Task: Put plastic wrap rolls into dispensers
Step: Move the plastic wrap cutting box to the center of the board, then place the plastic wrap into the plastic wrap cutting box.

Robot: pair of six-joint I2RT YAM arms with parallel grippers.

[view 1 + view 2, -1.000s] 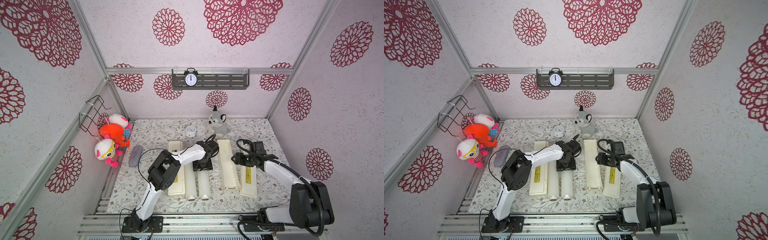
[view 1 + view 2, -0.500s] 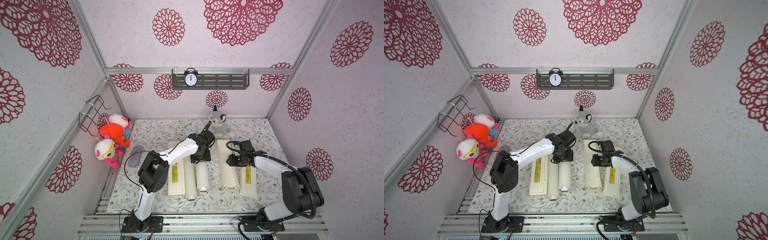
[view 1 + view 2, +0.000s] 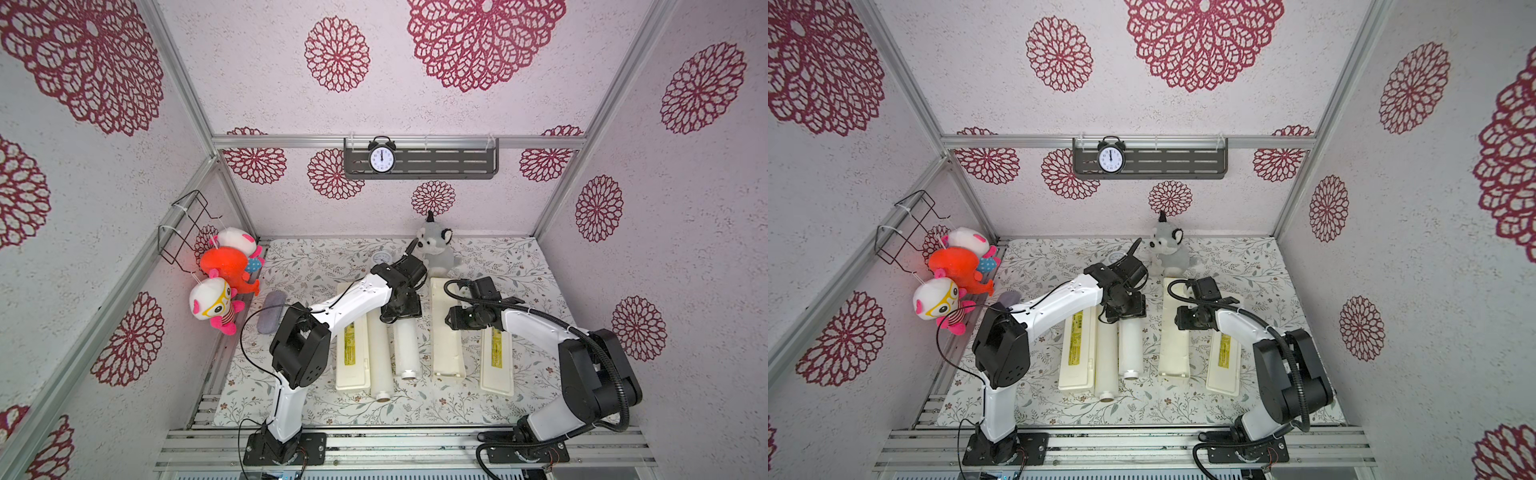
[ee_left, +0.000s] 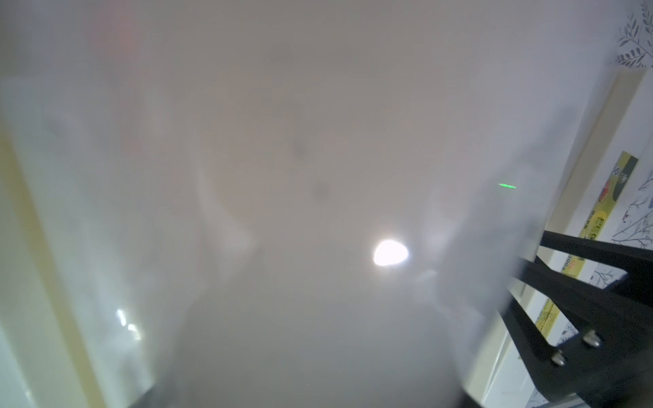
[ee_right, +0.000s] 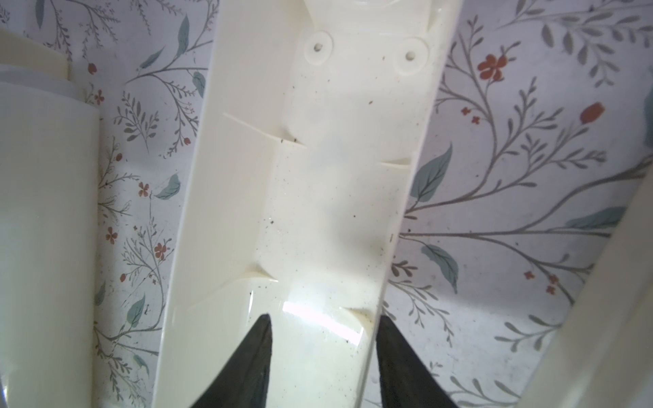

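White floral mat [image 3: 316,266], maroon-rosette walls [image 3: 498,104], clock [image 3: 381,160]

Left hand [image 3: 401,319] pulled a roll [image 3: 405,353] back (right hand [image 3: 455,324] slid over dispenser [image 3: 446,361])

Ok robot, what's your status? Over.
Left end effector gripping one roll at its far end. Right end effector open over the open box edge. Second roll lying beside the closed box. Nothing between roll and open box.
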